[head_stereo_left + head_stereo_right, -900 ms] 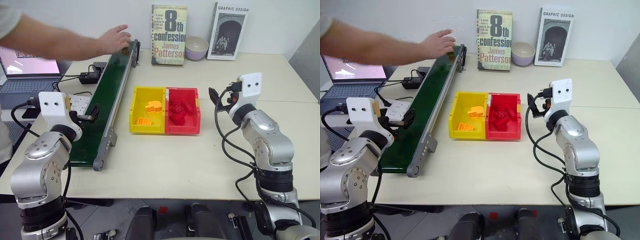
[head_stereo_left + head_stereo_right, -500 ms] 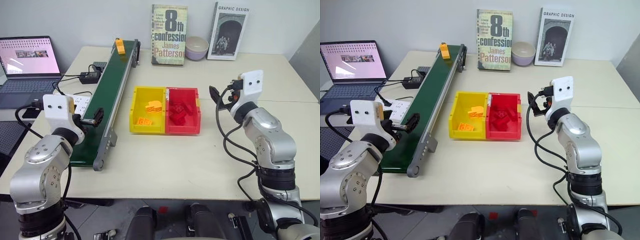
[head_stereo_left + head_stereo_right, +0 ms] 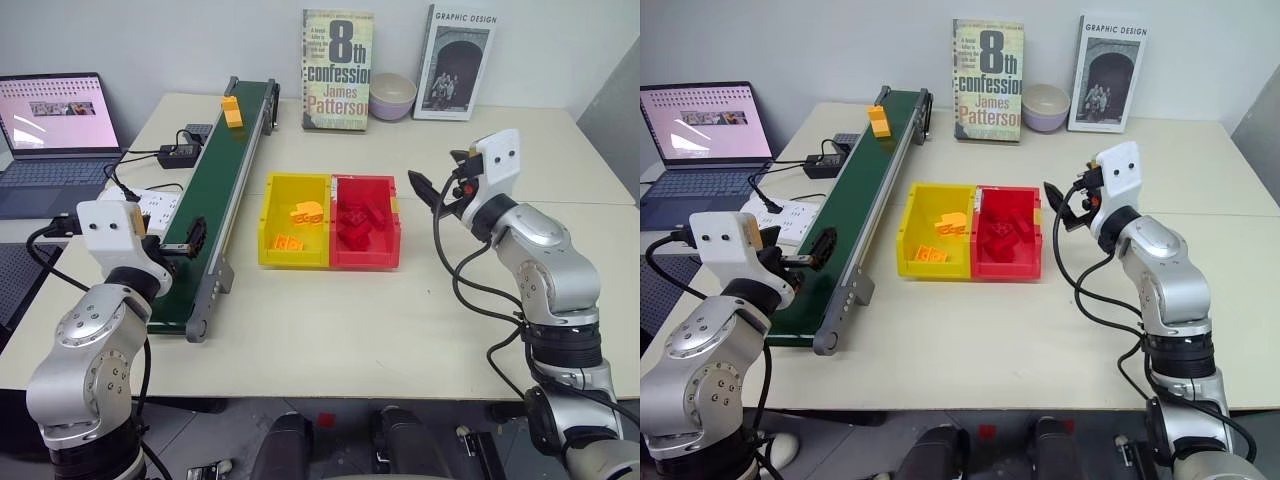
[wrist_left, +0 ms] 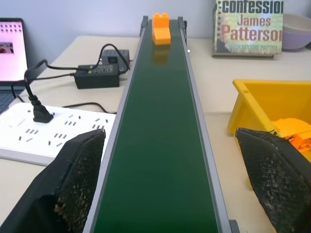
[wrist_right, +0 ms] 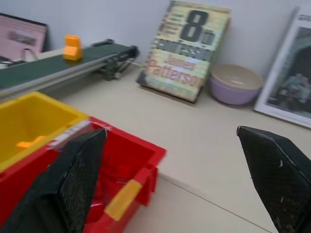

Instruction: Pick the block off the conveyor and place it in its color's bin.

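Yellow rectangular plastic bin [image 3: 272, 222]: holds several orange-yellow bricks.
Red plastic tray [image 3: 392, 232]: joined alongside; red bricks inside.
Small orange-yellow studded block [image 3: 232, 110]: far end of long dark green conveyor belt [image 3: 205, 210], apparently lengthwise.
Left gripper [image 4: 170, 187]: spread, empty.
Right gripper [image 5: 187, 182]: spread, empty.

Block [image 4: 161, 29]: glossy orange plastic. Conveyor [image 4: 158, 145]: matt green belt, grey metal rails. Bin [image 3: 294, 220]: smooth yellow plastic. Fingers [image 4: 80, 170]: rough black pads.

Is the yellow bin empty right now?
No. The yellow bin already holds a few orange-yellow bricks; the block sits on the conveyor.
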Robot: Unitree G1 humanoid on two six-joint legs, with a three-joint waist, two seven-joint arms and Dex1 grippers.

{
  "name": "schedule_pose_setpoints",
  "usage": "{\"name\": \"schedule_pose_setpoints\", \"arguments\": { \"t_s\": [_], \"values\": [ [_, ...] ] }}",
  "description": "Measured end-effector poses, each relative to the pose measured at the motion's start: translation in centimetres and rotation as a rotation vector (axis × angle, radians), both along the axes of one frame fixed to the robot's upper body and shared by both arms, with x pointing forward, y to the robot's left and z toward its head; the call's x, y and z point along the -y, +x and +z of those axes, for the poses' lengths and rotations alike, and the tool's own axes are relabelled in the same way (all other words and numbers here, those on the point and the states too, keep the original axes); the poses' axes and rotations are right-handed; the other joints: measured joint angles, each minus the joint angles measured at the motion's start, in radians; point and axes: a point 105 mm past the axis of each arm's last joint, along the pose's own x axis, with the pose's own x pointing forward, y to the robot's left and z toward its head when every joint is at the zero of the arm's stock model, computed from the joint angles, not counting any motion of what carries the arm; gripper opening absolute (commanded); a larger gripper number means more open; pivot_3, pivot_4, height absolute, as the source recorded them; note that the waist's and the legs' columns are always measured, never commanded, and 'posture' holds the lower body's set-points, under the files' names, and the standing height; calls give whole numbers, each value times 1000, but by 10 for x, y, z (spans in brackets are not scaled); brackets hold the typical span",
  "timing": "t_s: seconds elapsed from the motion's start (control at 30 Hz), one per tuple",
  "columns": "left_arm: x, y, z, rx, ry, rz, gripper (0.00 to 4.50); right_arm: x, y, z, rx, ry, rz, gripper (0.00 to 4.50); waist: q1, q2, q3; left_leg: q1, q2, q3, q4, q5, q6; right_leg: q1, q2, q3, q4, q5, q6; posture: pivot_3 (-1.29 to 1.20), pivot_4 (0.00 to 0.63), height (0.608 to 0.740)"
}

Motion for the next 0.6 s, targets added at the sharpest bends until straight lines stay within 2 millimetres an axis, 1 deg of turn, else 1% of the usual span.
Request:
{"name": "schedule_pose_setpoints", "arguments": {
  "t_s": [0.13,0.27,0.33,0.43,0.53,0.6],
  "values": [
    [0,3,2,12,9,0,4464,-19,-9,8,4,14,170,4500,0,0,0,0,0,0,0,0,0,0,0,0,0,0,0,0,150,740],
    [2,9,3,19,21,-6,4464,-52,-31,22,21,9,460,4500,0,0,0,0,0,0,0,0,0,0,0,-1,0,0,0,0,150,740],
    [3,11,0,15,20,-5,4464,-63,-43,23,24,-9,570,4500,0,0,0,0,0,-1,0,0,0,0,0,0,0,0,0,0,150,740],
    [2,12,-2,16,15,9,4464,-69,-52,19,-6,-2,657,4500,1,0,0,-1,0,-1,0,0,0,0,-1,0,-1,0,0,0,150,740],
    [1,13,-3,21,17,20,4464,-77,-66,20,-17,-12,748,4500,1,0,0,0,0,-2,0,0,0,0,-2,0,0,0,0,0,150,740],
    [2,14,-5,15,18,16,4464,-79,-70,19,-19,-26,773,4500,1,0,0,0,1,-2,0,0,0,0,-2,0,0,0,0,0,150,740]
  ]
}}
